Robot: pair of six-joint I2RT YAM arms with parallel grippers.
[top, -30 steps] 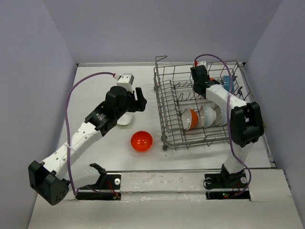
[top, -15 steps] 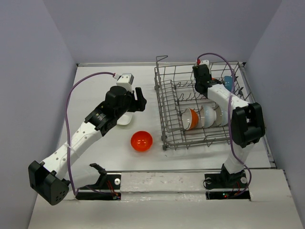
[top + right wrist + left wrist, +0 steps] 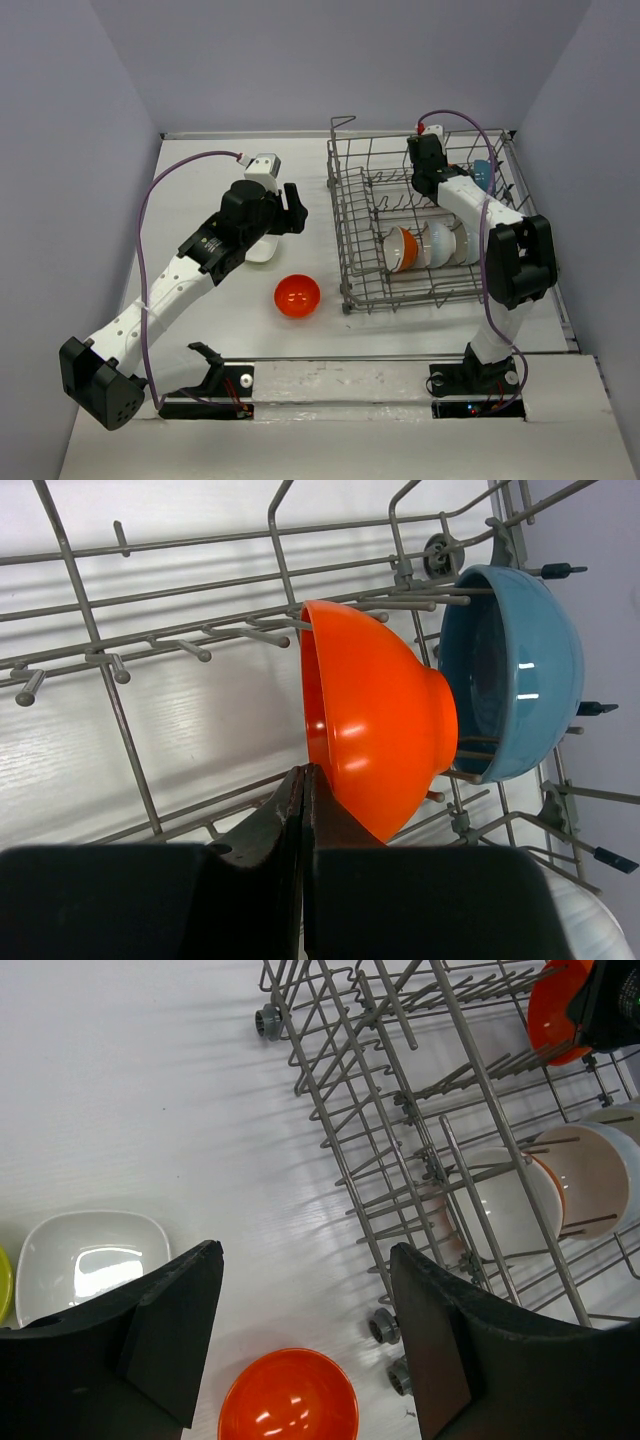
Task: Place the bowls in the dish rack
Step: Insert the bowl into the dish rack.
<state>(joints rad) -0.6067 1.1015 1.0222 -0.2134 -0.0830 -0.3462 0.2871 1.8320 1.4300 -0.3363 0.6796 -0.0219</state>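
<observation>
While the dish rack (image 3: 350, 250) stood on the right half of the table (image 3: 200, 180), it already held several bowls. An orange bowl (image 3: 380, 720) sat on edge among the tines of the far row, its hollow facing left in the right wrist view. A blue bowl (image 3: 520, 670) stood on edge just behind it, nested close against its base. In the near row a line of white bowls (image 3: 435, 243) leaned on edge side by side, the leftmost one showing an orange outside. The right claw (image 3: 303, 772) reached into the far part of the rack with its fingers pressed fully together. Its tip met the lower rim of the orange bowl, and I could not tell whether it pinched that rim or only touched it. Out on the table, a second orange bowl (image 3: 298, 296) lay mouth up near the rack's near left corner. A square white bowl (image 3: 90, 1255) sat to its left, with a yellow-green bowl (image 3: 3, 1280) just beside that. The left claw (image 3: 305, 1250) hung above these loose bowls, spread wide and holding nothing.
</observation>
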